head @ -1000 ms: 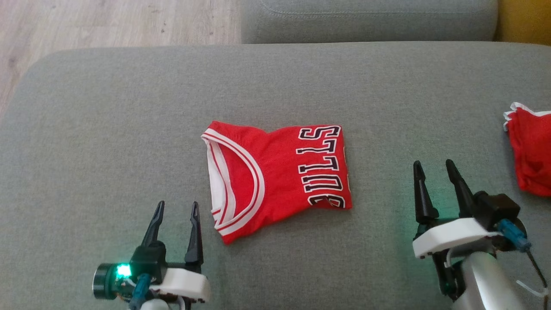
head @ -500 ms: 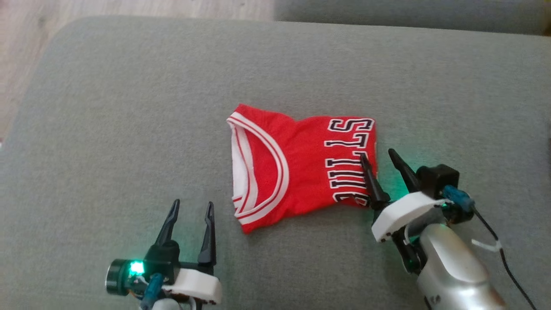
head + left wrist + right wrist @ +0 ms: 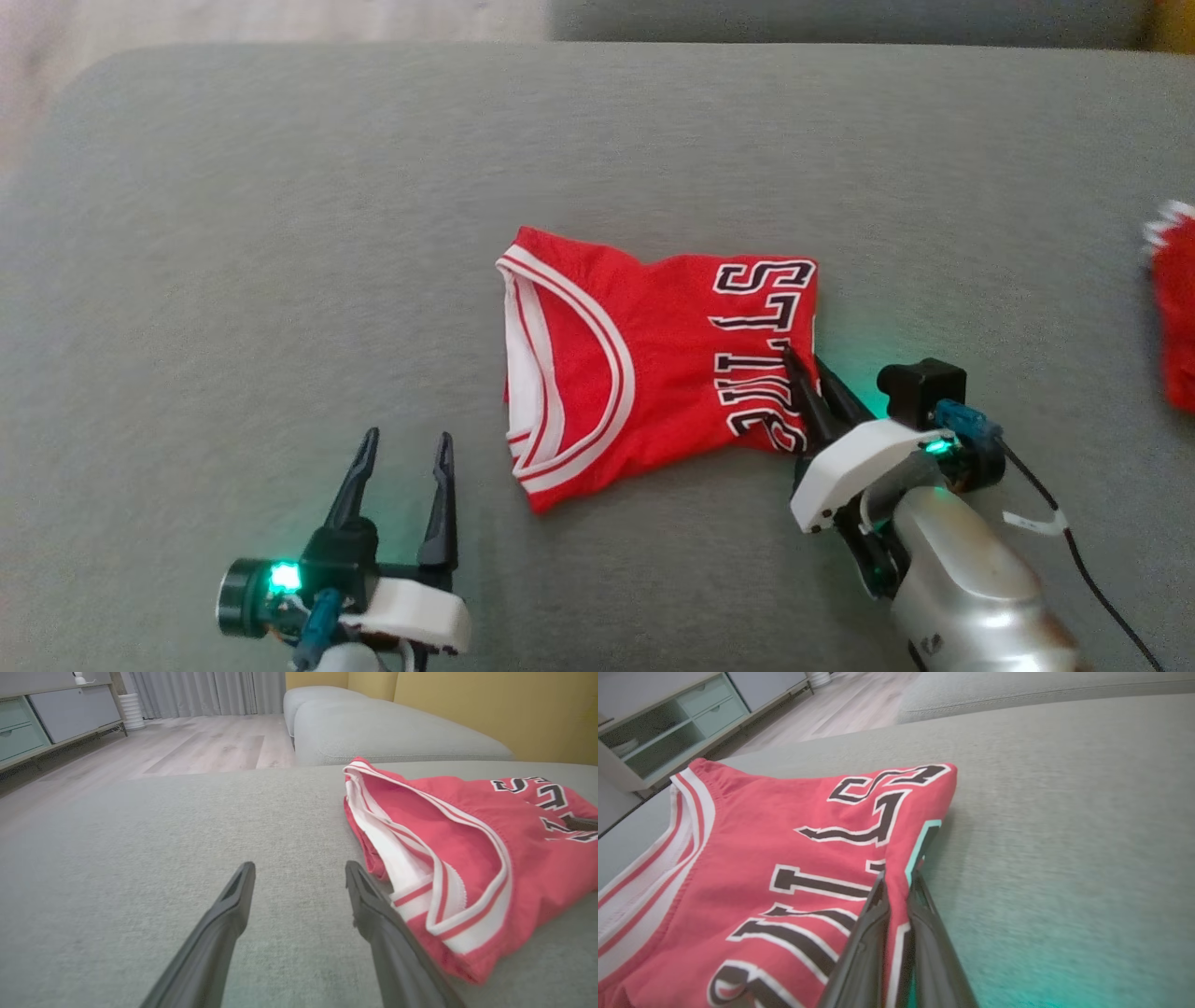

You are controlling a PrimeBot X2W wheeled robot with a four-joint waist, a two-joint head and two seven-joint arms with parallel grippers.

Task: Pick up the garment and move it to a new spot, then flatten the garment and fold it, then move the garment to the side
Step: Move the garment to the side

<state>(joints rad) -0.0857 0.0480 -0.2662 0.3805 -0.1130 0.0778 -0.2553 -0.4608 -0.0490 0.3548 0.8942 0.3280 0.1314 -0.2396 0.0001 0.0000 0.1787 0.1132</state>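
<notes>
grey fabric of the sofa cushion (image 3: 280,233) carries everything, and the folded red jersey (image 3: 644,364) lies about midway between its left and right edges, somewhat nearer the near edge. another red cloth (image 3: 1178,317) sits at the cushion's right edge, well apart. we judge the folding done and the move to the side in hand. our right gripper (image 3: 808,364) is pressed together on the jersey's right folded edge, by the lettering, with red fabric pinched between its fingers (image 3: 866,952). our left gripper (image 3: 408,437) is spread and empty near the near edge, just beside the collar corner. to do this well we should check that the pinch takes every layer, not only the top one, then slide or lift low toward the right edge so the fold does not open, stopping short of the other cloth.
</notes>
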